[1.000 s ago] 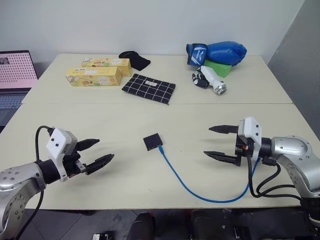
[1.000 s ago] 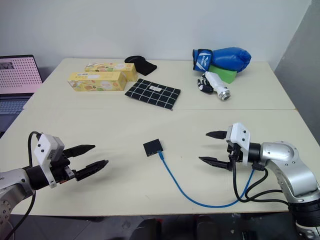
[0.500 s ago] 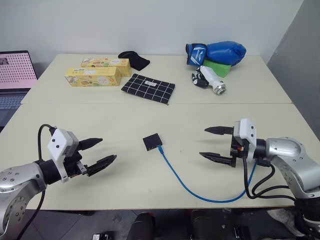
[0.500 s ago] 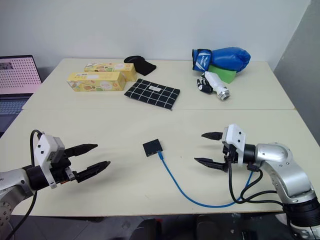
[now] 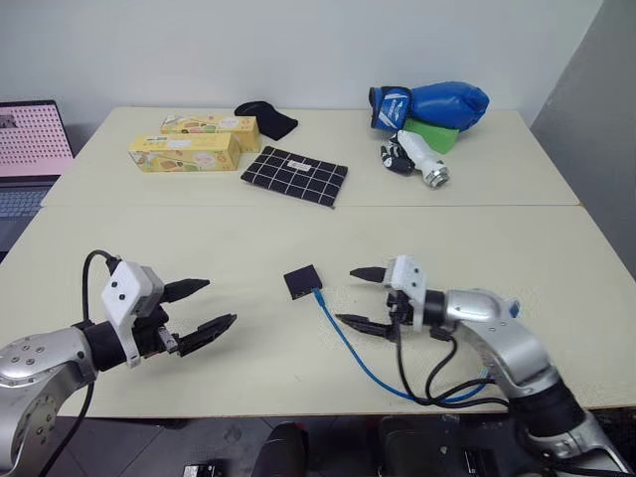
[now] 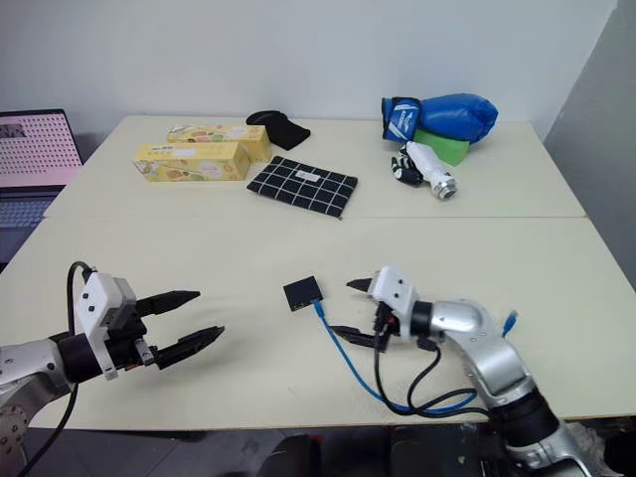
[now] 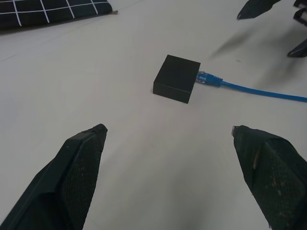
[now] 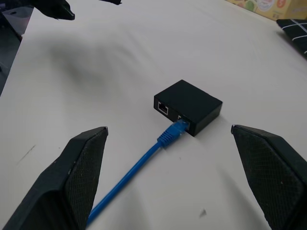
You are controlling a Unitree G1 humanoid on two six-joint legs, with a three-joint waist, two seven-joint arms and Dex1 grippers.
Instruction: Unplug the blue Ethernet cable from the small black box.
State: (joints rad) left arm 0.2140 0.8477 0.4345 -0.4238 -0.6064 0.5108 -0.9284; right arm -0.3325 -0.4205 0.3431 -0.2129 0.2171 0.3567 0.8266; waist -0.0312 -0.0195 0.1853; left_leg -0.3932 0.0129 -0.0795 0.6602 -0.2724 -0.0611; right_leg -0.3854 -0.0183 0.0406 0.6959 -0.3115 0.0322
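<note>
two yellow boxes [image 5: 185,151], checked cloth [image 5: 295,176], blue boxing glove [image 5: 432,103], laptop [image 5: 32,144], table [image 5: 199,229]

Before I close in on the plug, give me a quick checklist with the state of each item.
1. Cable plugged into box: ok, plug sits in one port; a second port beside it is free.
2. Right gripper open: ok, jaws wide.
3. Right gripper lined up on plug: ok, plug lies between its fingers in the right wrist view, not yet touched.
4. Left gripper open: ok.
5. Left gripper bracing box: not ok, it hovers apart from the box.
6. Table around box free of clutter: ok.
</note>
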